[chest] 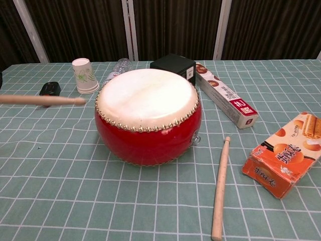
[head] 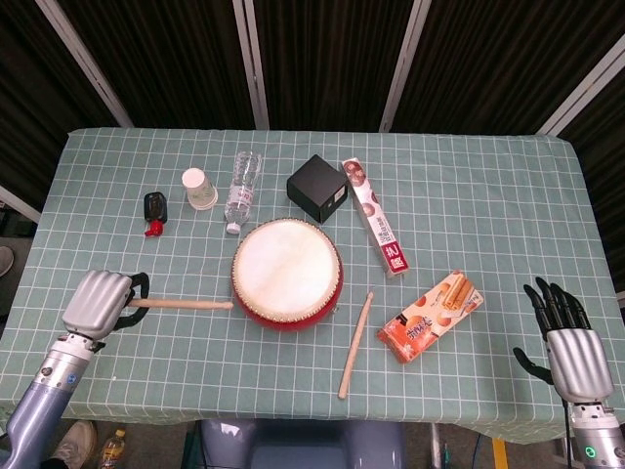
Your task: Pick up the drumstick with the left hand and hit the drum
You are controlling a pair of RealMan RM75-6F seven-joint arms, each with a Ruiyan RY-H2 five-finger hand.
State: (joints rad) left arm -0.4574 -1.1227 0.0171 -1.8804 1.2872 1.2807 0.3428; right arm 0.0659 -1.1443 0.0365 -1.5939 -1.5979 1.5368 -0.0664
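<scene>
A green checked tablecloth is spread over the table, and behind it dark curtains are hung between pale metal posts. Toward the far left a small black item with a red tip, a white paper cup and a clear plastic bottle laid on its side are set in a row, with a black box and a long narrow carton placed further right. Nearer the front, a second wooden stick is laid flat on the cloth, and an orange biscuit box is set just to its right, apart from it.
</scene>
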